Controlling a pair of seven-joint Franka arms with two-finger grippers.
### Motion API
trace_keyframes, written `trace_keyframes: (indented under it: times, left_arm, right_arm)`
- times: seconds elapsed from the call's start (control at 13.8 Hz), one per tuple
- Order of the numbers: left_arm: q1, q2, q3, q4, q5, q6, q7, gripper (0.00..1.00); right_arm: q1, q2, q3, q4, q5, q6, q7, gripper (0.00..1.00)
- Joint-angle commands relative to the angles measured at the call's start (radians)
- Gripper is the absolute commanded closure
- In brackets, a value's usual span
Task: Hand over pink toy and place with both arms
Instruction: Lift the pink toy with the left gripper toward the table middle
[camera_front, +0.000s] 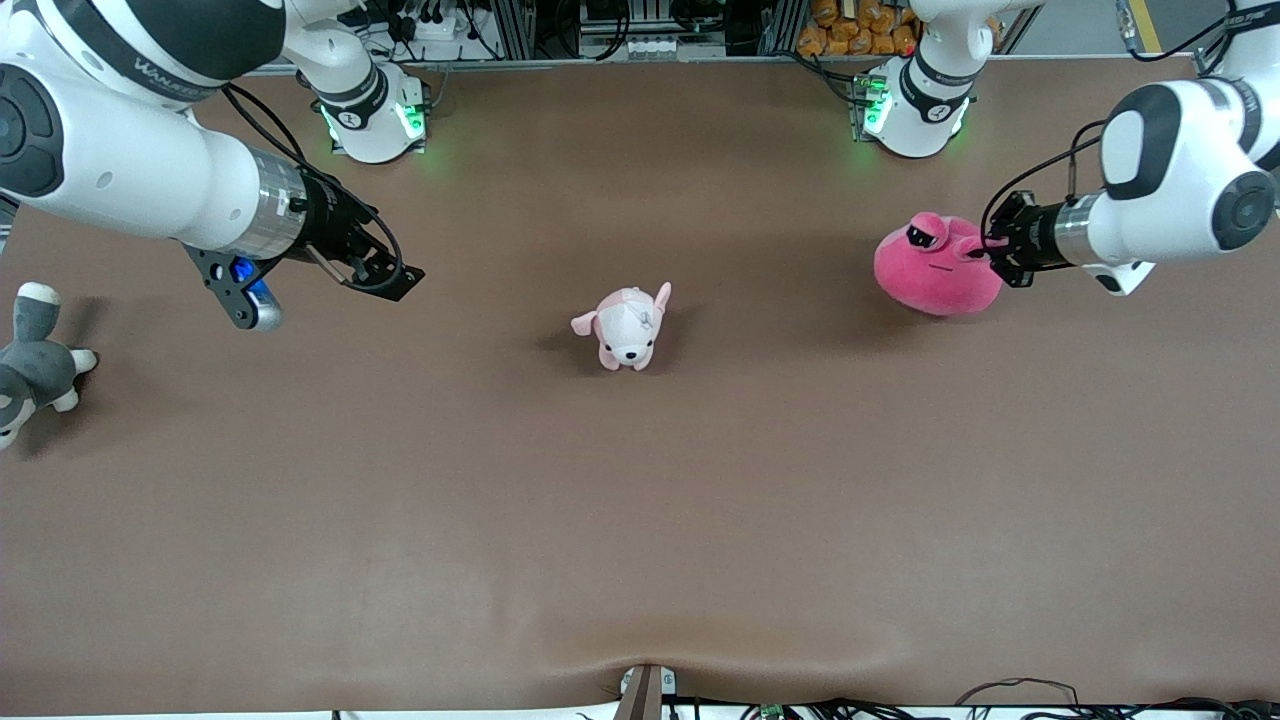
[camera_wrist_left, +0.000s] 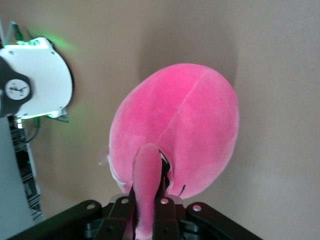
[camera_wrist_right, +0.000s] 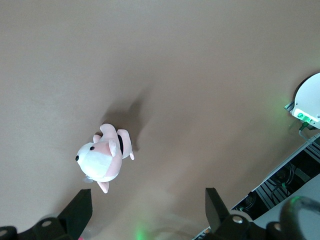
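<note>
**Left hand pinches an eye stalk of the pink toy; right hand hangs open**

The round hot-pink plush toy with two eye stalks and droopy black eyes is at the left arm's end of the brown tabletop, about as far from the front camera as the right hand. The left hand reaches it sideways from the left arm's end. In the left wrist view the two black fingers are clamped tight on one pink stalk, which runs up between them to the toy's rounded body. Whether the toy's underside rests on the tabletop or hangs just above it cannot be told; a soft shadow lies beside it.

The right hand hangs over bare tabletop toward the right arm's end, holding nothing. Its fingers stand wide apart in the right wrist view, one black fingertip well away from the other, and nothing is between them.

A small pale pink-and-white puppy plush stands near the middle of the tabletop, between the two hands and well apart from both. A grey-and-white plush animal lies at the edge of the right arm's end, nearer the front camera than the right hand's place.
</note>
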Motion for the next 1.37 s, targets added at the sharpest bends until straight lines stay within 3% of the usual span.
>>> trace_keyframes:
  times: [0.0, 0.43, 0.79, 1.08, 1.3]
  left_arm:
    - [0.006, 0.0, -0.006, 0.135, -0.023, -0.14, 0.015, 1.0]
    - [-0.034, 0.03, -0.01, 0.425, -0.079, -0.299, 0.009, 1.0]
    - [-0.17, 0.081, -0.009, 0.621, -0.214, -0.32, -0.03, 1.0]
    - [-0.333, 0.278, -0.009, 0.863, -0.233, -0.32, -0.375, 1.0]
    - [-0.436, 0.335, -0.003, 0.918, -0.227, -0.269, -0.506, 1.0]
  right_arm:
    - [0.002, -0.012, -0.002, -0.011, 0.019, 0.0, 0.014, 0.0]
    - [0.004, -0.008, -0.004, -0.007, 0.079, 0.011, 0.091, 0.0]
    - [0.011, -0.007, -0.004, -0.005, 0.084, 0.025, 0.103, 0.0]
    - [0.034, -0.005, 0.001, -0.005, 0.116, 0.071, 0.232, 0.0]
    - [0.105, 0.002, 0.001, -0.005, 0.116, 0.178, 0.431, 0.0]
